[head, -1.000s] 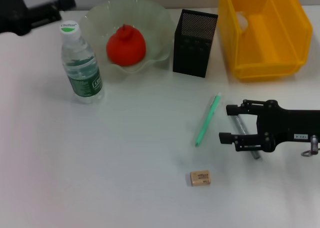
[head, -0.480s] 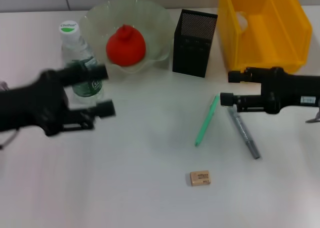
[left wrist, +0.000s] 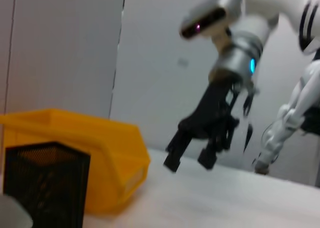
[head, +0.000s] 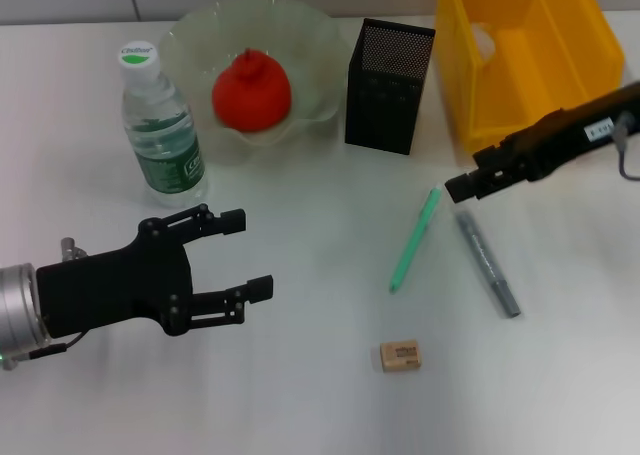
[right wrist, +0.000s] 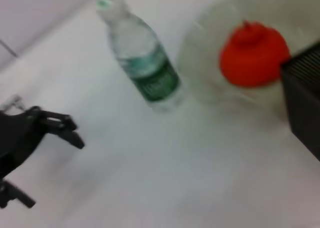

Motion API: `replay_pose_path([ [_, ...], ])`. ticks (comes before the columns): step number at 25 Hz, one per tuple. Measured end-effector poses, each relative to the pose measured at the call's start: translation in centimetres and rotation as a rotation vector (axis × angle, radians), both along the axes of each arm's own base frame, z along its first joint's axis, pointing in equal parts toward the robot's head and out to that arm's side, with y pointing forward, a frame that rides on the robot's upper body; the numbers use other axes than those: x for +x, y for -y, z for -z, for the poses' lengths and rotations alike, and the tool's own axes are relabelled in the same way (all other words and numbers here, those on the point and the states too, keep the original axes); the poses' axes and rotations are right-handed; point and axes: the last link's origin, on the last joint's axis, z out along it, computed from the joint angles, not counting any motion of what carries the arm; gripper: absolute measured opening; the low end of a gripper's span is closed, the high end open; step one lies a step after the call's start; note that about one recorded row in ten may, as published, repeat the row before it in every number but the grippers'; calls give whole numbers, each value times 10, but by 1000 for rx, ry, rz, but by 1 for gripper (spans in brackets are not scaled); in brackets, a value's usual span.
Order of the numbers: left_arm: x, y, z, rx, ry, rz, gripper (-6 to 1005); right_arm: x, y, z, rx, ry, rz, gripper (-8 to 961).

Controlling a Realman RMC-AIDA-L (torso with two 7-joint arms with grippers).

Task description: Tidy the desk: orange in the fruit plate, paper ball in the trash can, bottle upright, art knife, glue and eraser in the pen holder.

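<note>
A white desk (head: 300,395) stands before a pale grey wall (left wrist: 150,62).

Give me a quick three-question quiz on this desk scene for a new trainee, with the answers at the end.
1. True or false: the orange lies in the fruit plate.
2. The bottle is: A) standing upright, B) lying on its side, C) inside the yellow bin.
3. What is the left gripper holding?

Key: 1 true. 2 A. 3 nothing; its fingers are open over bare table.

Far side of the trash can (head: 530,65) cut off by the head view's upper edge
</note>
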Motion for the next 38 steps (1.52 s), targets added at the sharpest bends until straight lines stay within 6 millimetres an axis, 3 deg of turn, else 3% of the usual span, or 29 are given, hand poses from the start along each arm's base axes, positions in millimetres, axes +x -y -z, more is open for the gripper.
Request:
replay_pose_path([
  [7,-2,0,3,11,-15,-11,849,-25,-18,14,-34,228,108,764],
  [15,-1,-1,4,9,-15,-6,849,-37,-28,53,-23,403,119,762],
  [20,0,-2,4,8,-15,-4,849,-37,-31,70,-21,422,148,762],
  [38,6,-4,7,7,1,10,849,-37,-31,89,-28,429,247,759],
])
